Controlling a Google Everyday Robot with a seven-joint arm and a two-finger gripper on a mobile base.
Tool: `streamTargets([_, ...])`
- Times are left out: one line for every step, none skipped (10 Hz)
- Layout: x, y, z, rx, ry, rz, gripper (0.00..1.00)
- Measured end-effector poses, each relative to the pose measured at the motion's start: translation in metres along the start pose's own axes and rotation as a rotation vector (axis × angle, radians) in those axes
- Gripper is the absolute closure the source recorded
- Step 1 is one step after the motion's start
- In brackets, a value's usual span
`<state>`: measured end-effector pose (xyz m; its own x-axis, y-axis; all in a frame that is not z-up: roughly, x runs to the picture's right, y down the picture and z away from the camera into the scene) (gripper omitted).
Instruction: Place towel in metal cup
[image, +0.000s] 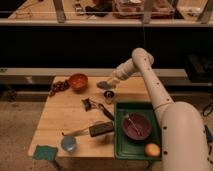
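While end effector (112, 81) clasps one grey towel (103, 85) above one metal cup (109, 95) | one green tray (120, 150)

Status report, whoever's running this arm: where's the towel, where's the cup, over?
Gripper close above metal cup, far side of table. Towel unclear: grey scrap at gripper, or teal cloth at front corner. Dark utensil beside cup, not covering.
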<state>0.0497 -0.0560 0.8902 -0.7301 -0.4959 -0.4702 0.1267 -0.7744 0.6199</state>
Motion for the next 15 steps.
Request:
streamTargets([-0.006, 0.002, -0.006, -0.005, -0.004, 0.006, 1.0])
streamTargets([-0.016, -0.001, -0.007, -0.004, -0.008, 0.007, 1.0])
streamTargets([-0.024, -0.009, -0.004, -0.004, -0.011, 0.002, 1.0])
streamTargets([-0.029, -0.017, -0.003, -0.004, -0.011, 0.0, 1.0])
streamTargets([-0.029, -0.03, 0.002, 0.005, -0.008, -0.006, 1.0])
streamTargets([-0.029, -0.038, 0.007, 0.014, -0.002, -0.01, 1.0])
streamTargets([-0.03, -0.048, 0.01, 0.022, 0.009, -0.015, 1.0])
streamTargets([-0.029, -0.058, 0.012, 0.024, 0.018, -0.023, 1.0])
streamTargets([-0.027, -0.067, 0.014, 0.027, 0.015, -0.04, 1.0])
streamTargets([-0.023, -0.071, 0.017, 0.032, 0.0, -0.059, 1.0])
streamTargets([-0.018, -0.074, 0.022, 0.038, -0.02, -0.082, 1.0])
streamTargets([-0.015, -0.077, 0.026, 0.045, -0.039, -0.097, 1.0])
streamTargets([-0.015, -0.078, 0.027, 0.044, -0.052, -0.103, 1.0])
streamTargets([-0.015, -0.078, 0.027, 0.04, -0.069, -0.109, 1.0])
streamTargets([-0.014, -0.077, 0.03, 0.034, -0.094, -0.118, 1.0])
